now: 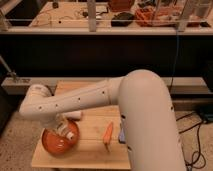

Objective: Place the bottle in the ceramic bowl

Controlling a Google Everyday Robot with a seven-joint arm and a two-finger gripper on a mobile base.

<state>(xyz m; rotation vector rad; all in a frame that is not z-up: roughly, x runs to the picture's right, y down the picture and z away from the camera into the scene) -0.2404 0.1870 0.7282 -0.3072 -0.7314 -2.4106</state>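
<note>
The ceramic bowl (56,142) is a shallow orange-red dish at the front left of the wooden table (90,150). A pale bottle (69,133) lies tilted inside the bowl. My gripper (64,127) hangs from the white arm's wrist directly over the bottle and the bowl. The arm (100,100) reaches in from the right across the table and hides the bowl's far rim.
An orange carrot (107,134) lies on the table to the right of the bowl. A small dark item (121,135) sits next to the arm's base. A dark bench with a railing and clutter stands behind the table.
</note>
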